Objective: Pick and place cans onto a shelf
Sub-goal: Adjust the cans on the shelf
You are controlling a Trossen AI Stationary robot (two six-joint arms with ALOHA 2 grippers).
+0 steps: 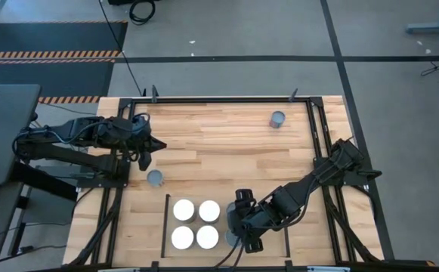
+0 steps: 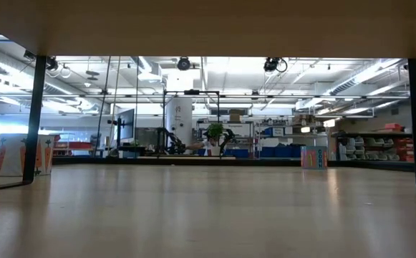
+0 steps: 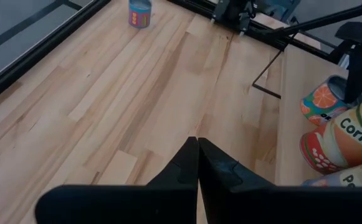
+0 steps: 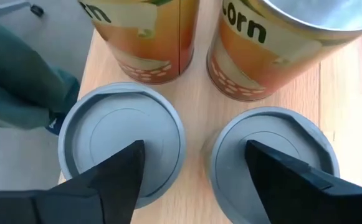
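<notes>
My right gripper hangs with jaws wide above two upright grey-topped cans on the shelf, beside cans labelled "Corn", while my left gripper, jaws shut, waits over the surface

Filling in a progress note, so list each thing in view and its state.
White-topped cans: four, upright on the shelf.
Grey-topped cans: two, upright on the shelf, under the right gripper.
Near grey can: upright on the table, not shelved.
Far grey can: upright on the table, not shelved.
Right gripper: open, empty.
Left gripper: shut, empty.
</notes>
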